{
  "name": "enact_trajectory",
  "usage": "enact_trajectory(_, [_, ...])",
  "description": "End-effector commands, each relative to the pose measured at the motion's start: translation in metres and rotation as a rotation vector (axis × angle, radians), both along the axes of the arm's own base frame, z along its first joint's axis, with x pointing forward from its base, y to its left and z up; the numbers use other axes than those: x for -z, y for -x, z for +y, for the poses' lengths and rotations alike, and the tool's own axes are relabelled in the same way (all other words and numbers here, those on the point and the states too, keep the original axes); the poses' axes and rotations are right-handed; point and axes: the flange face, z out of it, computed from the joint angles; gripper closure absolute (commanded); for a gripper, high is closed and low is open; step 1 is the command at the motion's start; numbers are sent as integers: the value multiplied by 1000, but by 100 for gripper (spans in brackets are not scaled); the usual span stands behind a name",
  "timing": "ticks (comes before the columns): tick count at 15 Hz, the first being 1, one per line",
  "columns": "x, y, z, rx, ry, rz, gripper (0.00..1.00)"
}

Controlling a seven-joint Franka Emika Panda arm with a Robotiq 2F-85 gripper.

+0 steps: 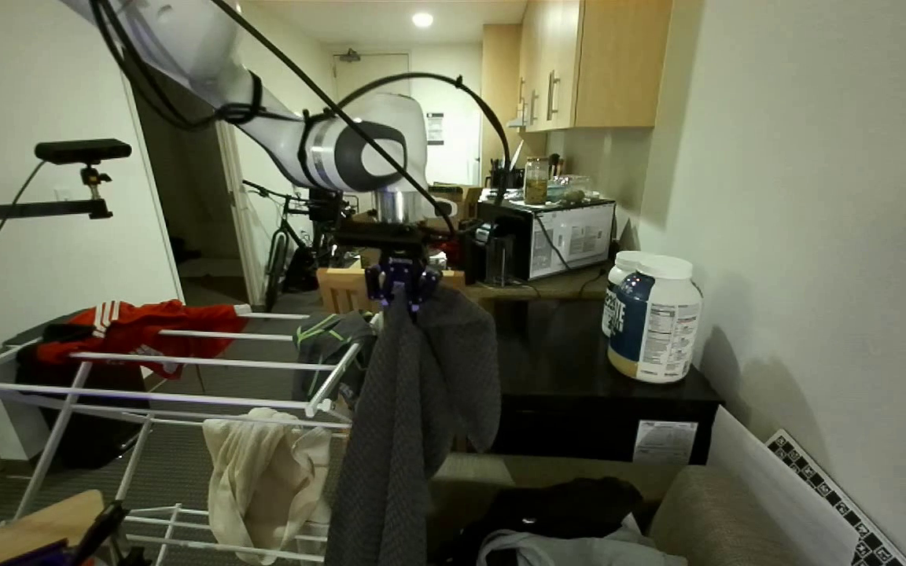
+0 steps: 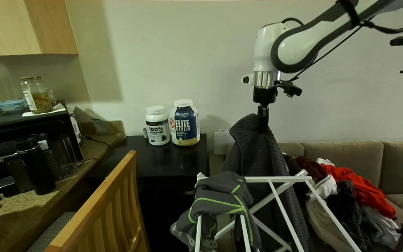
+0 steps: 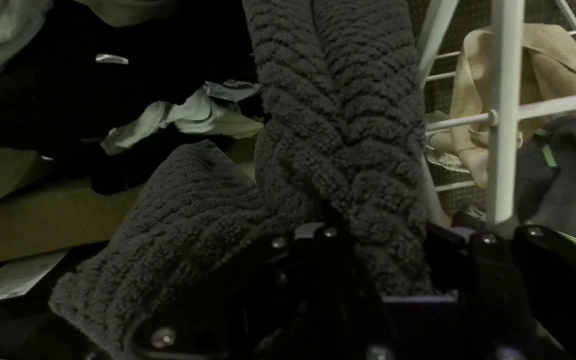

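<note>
Beside rack (image 1: 201, 362), pincer (image 1: 402, 301) grips gry cloth (image 1: 398, 417) hanging down, long axis approx. vert.

We note the drying rack (image 1: 130, 395) bearing a red garment (image 1: 162, 322) far left, green-trimmed garment (image 1: 329, 336) right, and cream cloth (image 1: 260, 464).

Free gap between cloth (image 1: 406, 409) and 2 tubs (image 2: 185, 123)

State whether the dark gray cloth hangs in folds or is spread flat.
Hanging in folds: the claw pinches the dark gray cloth near its top, creases running downward.
</note>
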Motion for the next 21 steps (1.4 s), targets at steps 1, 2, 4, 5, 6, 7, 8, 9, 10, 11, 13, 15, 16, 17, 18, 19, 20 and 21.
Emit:
enact_trajectory(1, [-65, 22, 20, -36, -60, -46, 95])
enact_trajectory(2, [-76, 26, 25, -42, -74, -52, 95])
enact_trajectory(4, [-96, 34, 35, -59, -97, -65, 95])
enact_trajectory(5, [-105, 39, 40, -72, -109, -70, 95])
enact_trajectory(6, [-112, 44, 45, -84, -117, -73, 95])
enact_trajectory(7, [-119, 50, 50, -97, -126, -73, 95])
enact_trajectory(8, [-125, 54, 53, -110, -135, -72, 95])
enact_trajectory(9, [-130, 60, 58, -125, -141, -71, 95])
enact_trajectory(10, [-134, 64, 63, -139, -146, -71, 95])
enact_trajectory(11, [-136, 68, 69, -163, -160, -69, 95])
enact_trajectory(13, [-140, 76, 81, -208, -177, -64, 95])
enact_trajectory(15, [-143, 86, 96, -261, -187, -65, 95])
enact_trajectory(16, [-143, 91, 103, -284, -193, -64, 95])
enact_trajectory(17, [-144, 98, 111, -311, -200, -60, 95])
enact_trajectory(18, [-146, 103, 118, -336, -205, -55, 95])
enact_trajectory(19, [-148, 111, 125, -362, -213, -49, 95])
enact_trajectory(20, [-150, 118, 131, -388, -221, -39, 95])
enact_trajectory(21, [-152, 127, 137, -415, -229, -28, 95])
